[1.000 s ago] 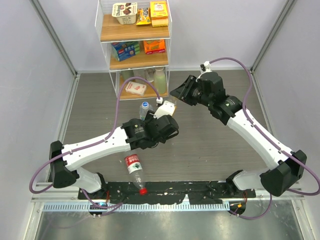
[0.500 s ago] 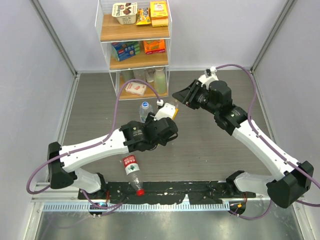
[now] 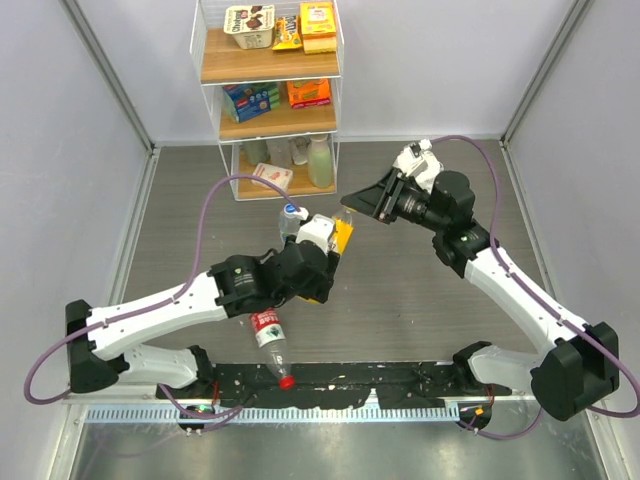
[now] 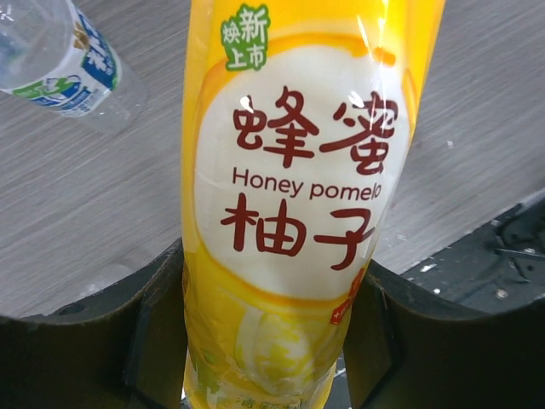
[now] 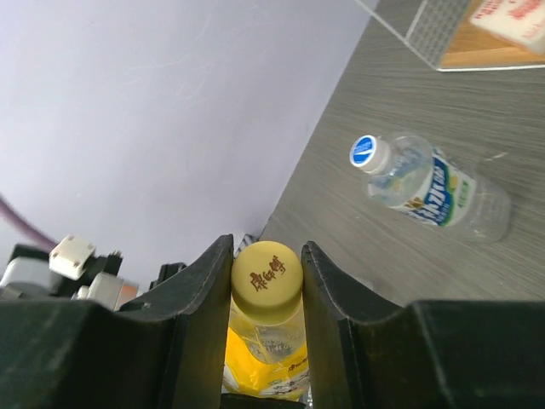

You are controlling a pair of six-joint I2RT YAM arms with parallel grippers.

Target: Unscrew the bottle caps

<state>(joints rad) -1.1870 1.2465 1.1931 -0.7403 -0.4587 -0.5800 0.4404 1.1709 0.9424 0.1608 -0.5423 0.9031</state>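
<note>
My left gripper (image 4: 268, 328) is shut on the lower body of the yellow bottle (image 4: 289, 187), labelled "Honey pomelo", and holds it up off the table (image 3: 341, 235). My right gripper (image 5: 266, 260) is shut on that bottle's yellow cap (image 5: 266, 274), one finger on each side; from above its fingers (image 3: 362, 200) meet the bottle's top. A clear bottle with a blue label (image 5: 438, 198) and a white-and-blue cap (image 5: 365, 152) stands on the table (image 3: 290, 218). A clear bottle with a red label (image 3: 267, 333) and a red cap (image 3: 285, 381) lies near the front edge.
A white wire shelf unit (image 3: 268, 92) stands at the back with snack boxes and a pale green bottle (image 3: 320, 160). Grey walls close in both sides. A black strip (image 3: 380, 378) runs along the near edge between the arm bases.
The left arm has drawn back towards the near left, carrying the yellow bottle slightly nearer. The right gripper has followed slightly nearer with the bottle's top, its wrist turning.
</note>
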